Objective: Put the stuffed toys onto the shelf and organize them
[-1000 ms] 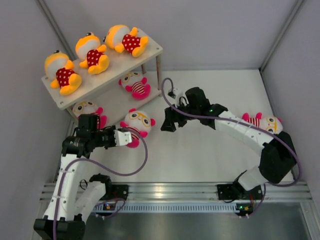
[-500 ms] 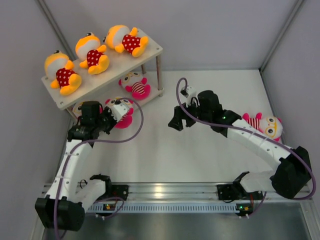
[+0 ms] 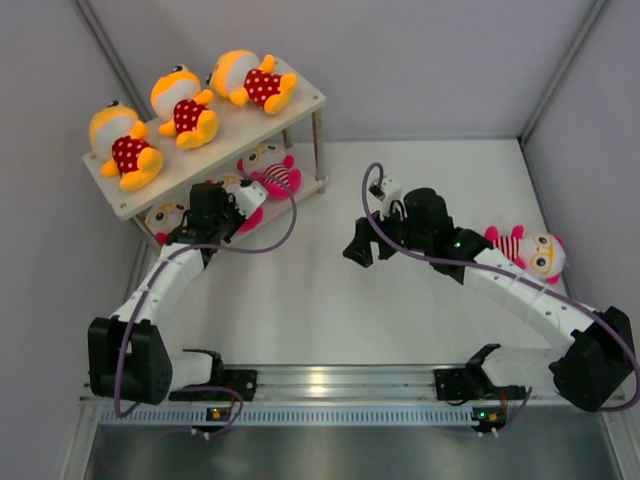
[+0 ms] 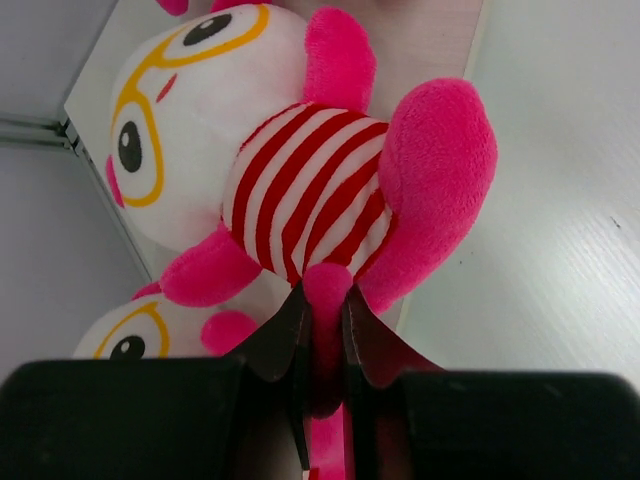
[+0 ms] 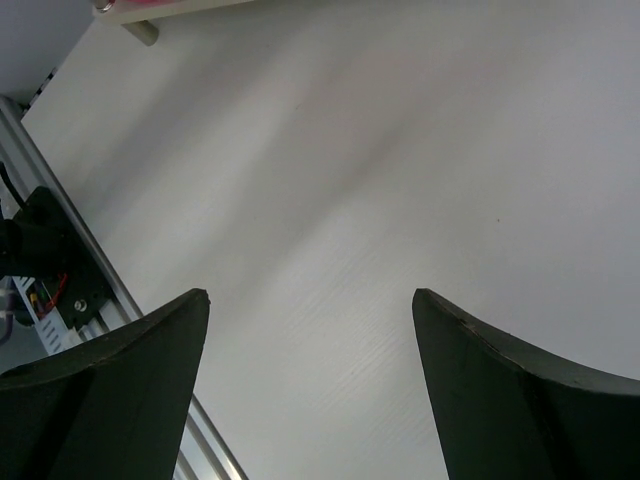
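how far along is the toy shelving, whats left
Done: three orange toys on the shelf top board, two glasses toys on the lower tier. In hand: left gripper shut on a third glasses toy by its pink limb at that tier's edge. Left: the last glasses toy on the table by the right arm; right gripper open, empty.

Neighbouring toy (image 4: 160, 335) mostly hidden, apparently behind tool (image 4: 322, 300).

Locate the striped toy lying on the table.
Top view, far right: the striped toy lies on the table beside the right arm, far from the shelf.
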